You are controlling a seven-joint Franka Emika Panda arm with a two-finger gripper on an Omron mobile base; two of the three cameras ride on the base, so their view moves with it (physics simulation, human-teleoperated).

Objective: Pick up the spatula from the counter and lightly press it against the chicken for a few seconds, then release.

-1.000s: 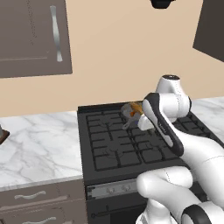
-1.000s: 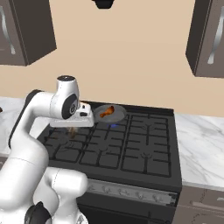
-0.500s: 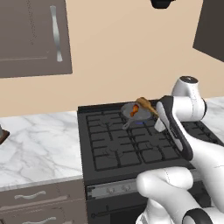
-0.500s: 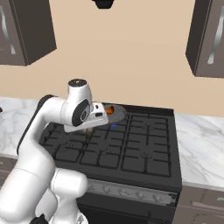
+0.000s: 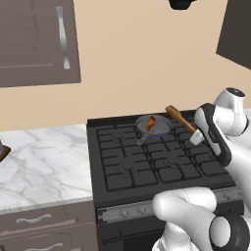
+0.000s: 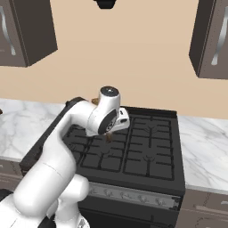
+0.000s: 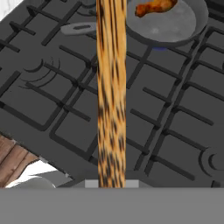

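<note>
A long wooden spatula (image 5: pixel 180 120) is held above the stove, and my gripper (image 5: pixel 196 138) is shut on its near end. Its far end points up and left, toward the right rim of a small grey pan (image 5: pixel 162 128) on the back burner. In the pan lies an orange-brown chicken piece (image 5: pixel 151 122). In the hand view the spatula (image 7: pixel 111 87) runs straight up the middle and passes left of the chicken (image 7: pixel 155 7) in the pan (image 7: pixel 179 27), clear of the meat. From the right base view my arm (image 6: pixel 104 118) hides the pan.
The black gas stove (image 5: pixel 147 162) has raised grates, and a blue flame (image 5: pixel 156 138) shows under the pan. Marble counter lies to the left (image 5: pixel 39 166) and to the right (image 6: pixel 205 147). Dark wall cabinets (image 5: pixel 34 44) hang above, with a dark object (image 5: pixel 2 149) at the counter's left edge.
My arm has swung to the right with the spatula. The blade has drawn back from over the pan to beside its rim.
</note>
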